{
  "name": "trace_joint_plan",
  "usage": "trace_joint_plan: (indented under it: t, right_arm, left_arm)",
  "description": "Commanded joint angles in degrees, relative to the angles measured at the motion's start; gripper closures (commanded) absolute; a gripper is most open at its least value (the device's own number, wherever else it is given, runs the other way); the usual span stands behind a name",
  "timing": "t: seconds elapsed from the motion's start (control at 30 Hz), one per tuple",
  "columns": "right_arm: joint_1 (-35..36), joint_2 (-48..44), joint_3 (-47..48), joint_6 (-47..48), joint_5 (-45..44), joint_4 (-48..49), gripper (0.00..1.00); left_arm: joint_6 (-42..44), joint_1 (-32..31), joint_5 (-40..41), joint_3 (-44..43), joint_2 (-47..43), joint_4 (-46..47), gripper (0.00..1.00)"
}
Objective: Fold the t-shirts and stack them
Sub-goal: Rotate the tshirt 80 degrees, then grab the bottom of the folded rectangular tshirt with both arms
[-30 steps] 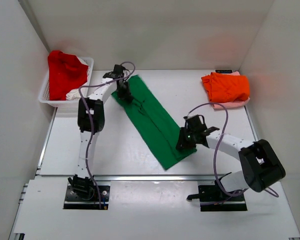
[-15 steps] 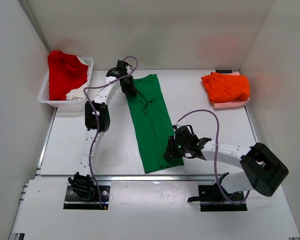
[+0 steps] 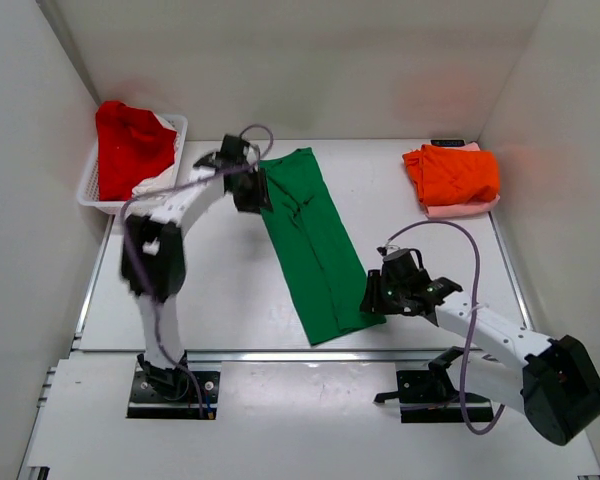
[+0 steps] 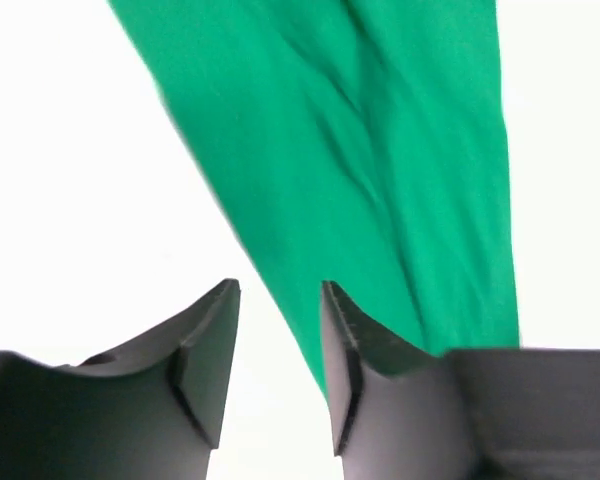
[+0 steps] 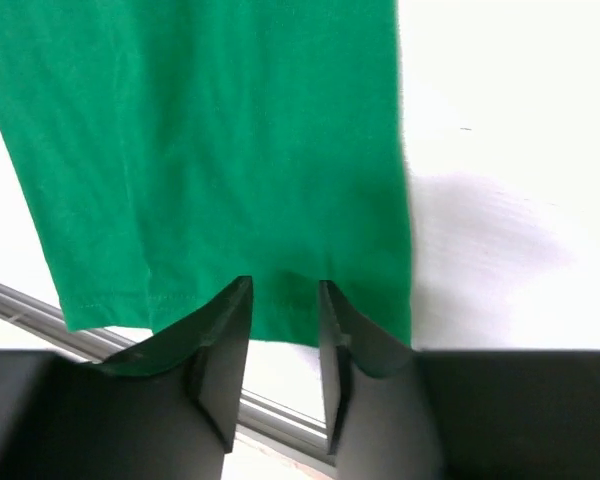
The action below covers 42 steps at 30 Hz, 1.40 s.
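The bright green t-shirt (image 3: 308, 245) lies flat on the table, folded into a long strip that runs from the back centre to the front edge. My left gripper (image 3: 252, 190) is open and empty at the strip's far left edge. In the left wrist view (image 4: 280, 290) white table shows between its fingers, with the green cloth's edge reaching in beside the right one. My right gripper (image 3: 373, 297) is open at the strip's near right corner. In the right wrist view (image 5: 285, 285) the hem (image 5: 210, 200) lies under its tips, ungripped.
An orange t-shirt (image 3: 452, 172) lies folded on a pale pink one (image 3: 450, 210) at the back right. A white lattice basket (image 3: 93, 190) at the back left holds a red shirt (image 3: 130, 140) and a white one (image 3: 158, 183). The table's front rail (image 5: 280, 410) is near my right gripper.
The green strip's near end has swung to the left and then slightly back to the right. My right gripper has moved slightly right, still over the cloth. My left arm has shifted its pose by the strip's far end.
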<state>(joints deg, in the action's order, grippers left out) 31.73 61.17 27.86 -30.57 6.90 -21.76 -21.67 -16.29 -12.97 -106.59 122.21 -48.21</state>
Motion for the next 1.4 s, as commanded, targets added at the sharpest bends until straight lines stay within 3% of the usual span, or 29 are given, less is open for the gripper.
trace_joint_plan:
  t: [0.0,0.1,0.17,0.2,0.27,0.47,0.5,0.6,0.67,0.7,0.83,1.13,1.17,1.2,1.23,1.27,1.37]
  right_arm:
    - [-0.7,-4.0,-1.0,1.3,-2.1,-2.3,0.69]
    - [-4.0,-5.6,-2.3,1.2,-1.2,-4.7,0.59]
    - [-5.4,-6.0,-2.8,1.5,-2.0,-6.3,0.54]
    - [-5.8,-5.9,-3.4,1.8,-1.8,-7.0,0.46]
    - [-6.1,-6.1,-4.3,1.3,-1.1,-6.5,0.36]
    - [-2.4,-3.8,-6.5,-2.8,-0.7,-3.7,0.36]
    - [-2.0,-3.5,-6.7,-3.2,-0.5,-3.1,0.38]
    - [0.6,-2.5,-6.8,-4.2,-0.2,-2.5,0.59]
    - [2.4,-2.9,-6.6,-5.2,0.0,-2.3,0.80]
    - [2.3,-3.1,-6.8,-5.5,0.0,-2.7,0.83]
    - [1.4,-3.9,-7.6,-4.7,1.0,-3.0,0.92]
    - [2.8,-4.2,-7.7,-3.8,1.2,-3.1,0.98]
    - [3.2,-4.0,-7.3,-4.1,1.3,-3.2,1.00]
    - [3.6,-3.4,-7.2,-3.5,1.1,-3.5,1.00]
    - [4.6,-3.4,-7.0,-3.5,1.0,-3.2,1.00]
    - [5.4,-3.1,-6.8,-3.8,1.1,-3.6,1.00]
    - [8.7,-2.6,-5.9,-4.7,0.7,-5.1,1.00]
  left_arm:
    - [-5.3,-8.3,-3.5,33.0,-25.5,14.0,0.50]
    - [-14.6,-13.4,-4.6,56.1,-40.3,26.3,0.46]
    - [-18.3,-18.2,-4.0,64.3,-45.7,30.5,0.46]
    - [-20.5,-18.9,-4.6,68.6,-48.4,31.8,0.48]
    - [-23.8,-22.8,-4.3,73.1,-51.4,35.3,0.47]
    - [-30.8,-32.4,0.8,75.7,-49.6,42.1,0.45]
    - [-30.8,-33.4,1.5,73.9,-47.4,42.3,0.45]
    - [-32.7,-37.1,2.2,73.1,-44.4,44.9,0.45]
    - [-34.6,-38.2,3.0,74.0,-43.6,46.5,0.46]
    - [-34.6,-38.0,3.7,74.0,-43.9,46.2,0.45]
    - [-33.6,-38.9,4.4,71.6,-41.2,43.5,0.45]
    - [-31.4,-42.6,4.7,65.3,-33.0,37.0,0.45]
    - [-31.2,-42.9,4.3,65.4,-32.8,36.5,0.56]
    - [-30.7,-42.9,3.9,66.2,-33.2,36.1,0.79]
    - [-30.7,-42.6,3.6,66.4,-33.7,34.9,0.93]
    - [-30.3,-42.5,3.5,67.7,-35.0,33.5,1.00]
    - [-29.5,-41.8,4.0,73.2,-41.9,28.5,1.00]
